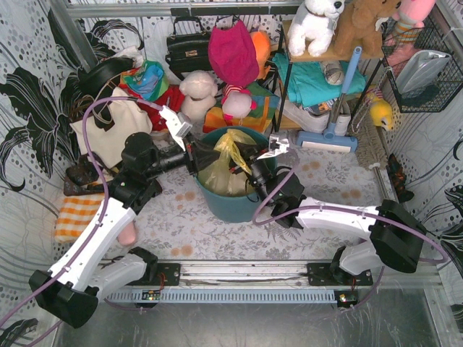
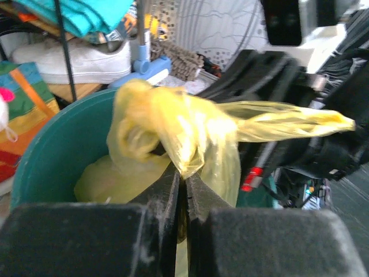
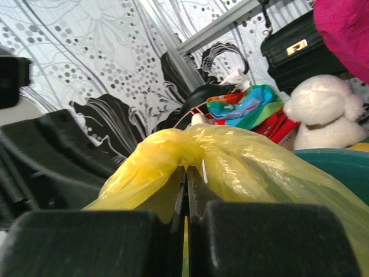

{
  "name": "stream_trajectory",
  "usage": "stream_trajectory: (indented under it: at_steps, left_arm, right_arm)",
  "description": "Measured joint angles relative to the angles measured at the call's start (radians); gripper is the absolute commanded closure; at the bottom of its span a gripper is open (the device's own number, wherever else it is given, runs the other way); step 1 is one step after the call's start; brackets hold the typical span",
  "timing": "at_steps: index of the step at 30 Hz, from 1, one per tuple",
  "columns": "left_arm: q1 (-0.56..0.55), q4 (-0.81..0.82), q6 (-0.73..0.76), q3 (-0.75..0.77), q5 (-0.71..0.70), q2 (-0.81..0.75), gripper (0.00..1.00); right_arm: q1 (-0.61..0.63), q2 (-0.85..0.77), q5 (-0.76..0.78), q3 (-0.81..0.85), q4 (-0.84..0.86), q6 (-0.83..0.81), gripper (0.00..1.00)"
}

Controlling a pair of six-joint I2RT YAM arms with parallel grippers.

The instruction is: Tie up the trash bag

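Risk: I judge the thin film could tear or slide out of a grip if I pull the two ends apart unevenly. A hard tug might also tip the bin.
Room: patterned wall sheet point(image 1: 29, 94) on both sides, with toys, bags and a shelf crowded close behind the bin.
Tabletop point(image 1: 325, 177): speckled cover, bare to the right of the bin.
Bin point(image 1: 224, 206): teal, upright, between the two arms.
Trash bag point(image 1: 230, 155): sits inside the bin, its yellow neck gathered above the rim into a lump; I cannot tell whether it is cinched.
Left pincer point(image 2: 184, 190): clenched on a fold of the bag.
Right pincer point(image 3: 185, 196): clenched on the bag's film from the other side.
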Motion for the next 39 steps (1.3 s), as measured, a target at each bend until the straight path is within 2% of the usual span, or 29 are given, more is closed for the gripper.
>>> stream_trajectory:
  at_steps: [5,10,20,26,28,32,39]
  left_arm:
    - [0.000,0.017,-0.018,0.005,0.106,-0.014,0.89]
    - [0.000,0.030,-0.038,0.005,0.170,-0.011,0.84]
    - [0.004,0.081,-0.076,-0.019,0.196,0.009,0.67]
    - [0.002,0.117,-0.080,-0.040,0.171,-0.013,0.57]
    - [-0.001,0.113,-0.078,-0.043,0.154,-0.021,0.50]
    - [-0.004,0.077,-0.065,-0.046,0.077,-0.049,0.42]
    - [-0.004,-0.023,-0.062,-0.080,-0.041,-0.165,0.38]
  right_arm:
    - [0.001,0.043,0.064,0.029,0.005,-0.049,1.00]
    - [0.003,0.064,0.113,0.053,0.017,-0.082,1.00]
    - [-0.005,0.072,0.019,0.066,0.049,-0.051,1.00]
    - [-0.008,0.076,-0.061,0.062,0.057,0.018,1.00]
    - [-0.008,0.077,-0.080,0.051,0.072,0.039,1.00]
    - [-0.007,0.076,-0.107,0.031,0.089,0.063,1.00]
    - [-0.001,0.056,-0.133,0.028,0.141,0.080,1.00]
